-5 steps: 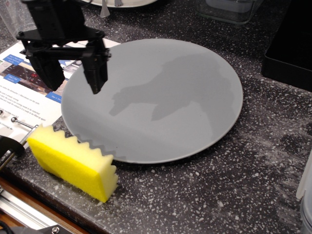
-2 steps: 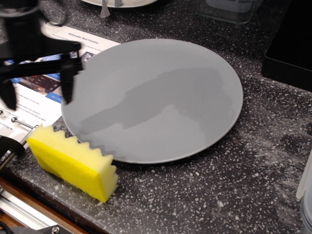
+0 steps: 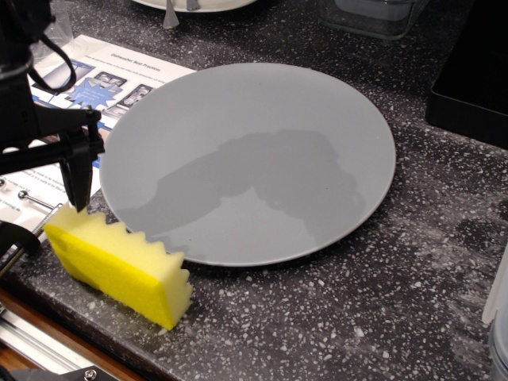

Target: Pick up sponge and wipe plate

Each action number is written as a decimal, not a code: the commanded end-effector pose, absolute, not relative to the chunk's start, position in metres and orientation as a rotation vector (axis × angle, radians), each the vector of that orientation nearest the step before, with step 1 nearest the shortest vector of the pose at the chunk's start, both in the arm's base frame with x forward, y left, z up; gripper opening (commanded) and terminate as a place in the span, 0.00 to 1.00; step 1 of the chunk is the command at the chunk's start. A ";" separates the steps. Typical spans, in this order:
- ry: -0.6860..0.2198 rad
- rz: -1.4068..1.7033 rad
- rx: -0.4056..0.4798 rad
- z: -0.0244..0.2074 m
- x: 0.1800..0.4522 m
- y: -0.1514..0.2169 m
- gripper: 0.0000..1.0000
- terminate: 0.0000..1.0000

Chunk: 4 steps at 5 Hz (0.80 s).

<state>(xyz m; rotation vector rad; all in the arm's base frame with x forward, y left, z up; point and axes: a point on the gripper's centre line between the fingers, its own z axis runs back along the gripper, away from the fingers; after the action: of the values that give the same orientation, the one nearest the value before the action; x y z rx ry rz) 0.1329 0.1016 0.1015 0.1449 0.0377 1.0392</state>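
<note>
The yellow sponge [image 3: 119, 262] lies on the dark speckled counter at the front left, wavy face toward the plate, just off the near-left rim of the grey plate [image 3: 254, 159]. The plate lies flat and bare in the middle, with the arm's shadow across it. My gripper [image 3: 36, 194] is at the left edge of the frame, above the sponge's far left end. Only one black finger [image 3: 79, 178] shows, its tip at the sponge's far left corner. The other finger is cut off by the frame edge. The jaws stand wide apart and hold nothing.
A printed sheet [image 3: 119, 71] lies under the plate's left rim. A white dish [image 3: 198, 4] and a clear container [image 3: 373, 16] stand at the back. A black box [image 3: 476, 71] is at the right. Metal parts [image 3: 24, 206] and the counter's front edge are at the lower left.
My gripper has moved left and down, from over the plate's left part to the sponge's far left end. The sponge and the plate have not moved.
</note>
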 end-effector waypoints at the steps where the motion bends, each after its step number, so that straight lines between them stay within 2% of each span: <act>1: -0.025 1.077 0.060 0.080 0.135 0.090 1.00 0.00; 2: -0.086 1.070 -0.002 0.069 0.141 0.083 1.00 0.00; 3: -0.151 1.075 -0.048 0.055 0.143 0.084 0.00 0.00; 4: -0.185 1.053 -0.037 0.045 0.138 0.090 0.00 0.00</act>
<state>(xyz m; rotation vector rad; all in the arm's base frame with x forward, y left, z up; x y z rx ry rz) 0.1493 0.0978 0.0552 -0.0475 -0.2488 1.0673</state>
